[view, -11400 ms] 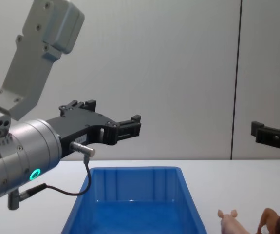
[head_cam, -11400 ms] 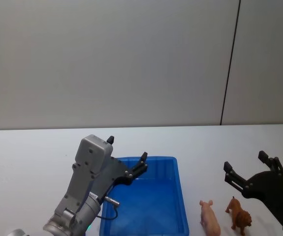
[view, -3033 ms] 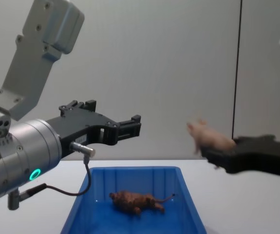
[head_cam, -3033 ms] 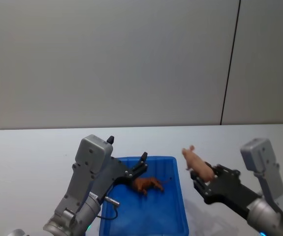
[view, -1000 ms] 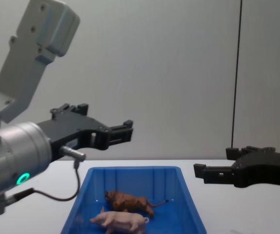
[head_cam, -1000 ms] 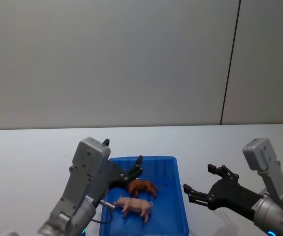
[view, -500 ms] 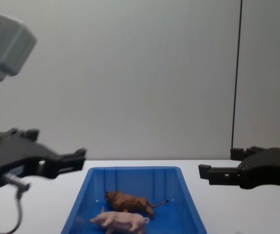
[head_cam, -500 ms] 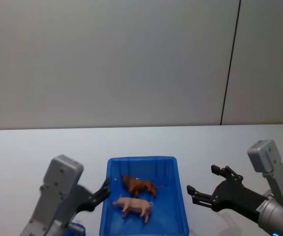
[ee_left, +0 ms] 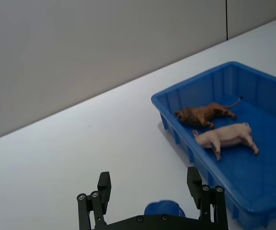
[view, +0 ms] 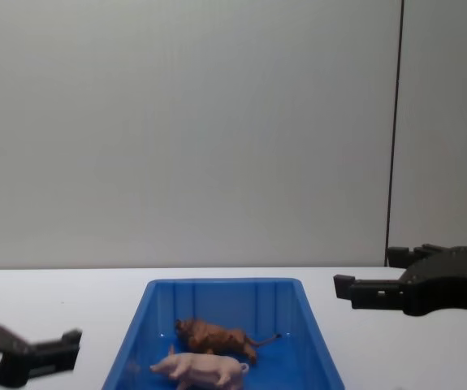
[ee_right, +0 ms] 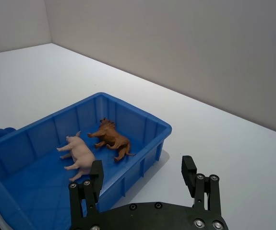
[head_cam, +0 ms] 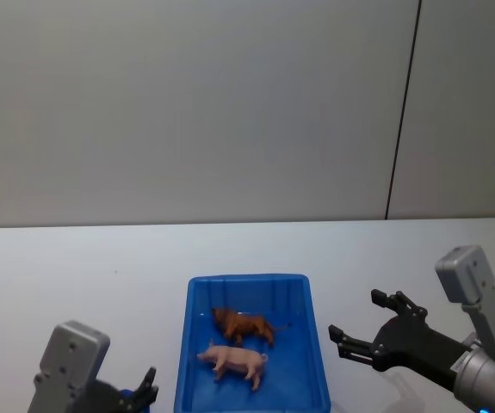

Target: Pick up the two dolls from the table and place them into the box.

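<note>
Head view: the left hand (head_cam: 148, 387) has dropped low and back to about 7 o'clock of the box (head_cam: 312, 344), where half a second ago it hung beside the box's left rim and a second ago it reached out over the box itself. The right hand (head_cam: 369, 331) sits at 3 o'clock of the box, fingers spread and carrying nothing, hardly shifted from a moment earlier. Both dolls lie on the box floor, the brown lion (head_cam: 242, 323) at the far side and the pink pig (head_cam: 235, 357) just beside it on the near side. Three seconds ago the pig was up in the right hand and the lion lay alone in the box; at the start both stood on the worktop (head_cam: 75, 267) to the box's right

Left wrist view: the left hand (ee_left: 150, 193) is spread wide over the worktop (ee_left: 70, 158), a blue object showing between its fingers, gripping nothing, with the box (ee_left: 195, 86) and both toys well apart from it

Right wrist view: the right hand (ee_right: 143, 177) is likewise spread and empty, near the box's rim (ee_right: 128, 103); lion (ee_right: 111, 138) and pig (ee_right: 78, 152) lie on their sides within

Chest view: the left hand (view: 34, 345) is low at 9 o'clock of the box (view: 217, 284), the right hand (view: 371, 284) at 3 o'clock, higher up. With both toys in and both arms pulling clear, the task looks finished
</note>
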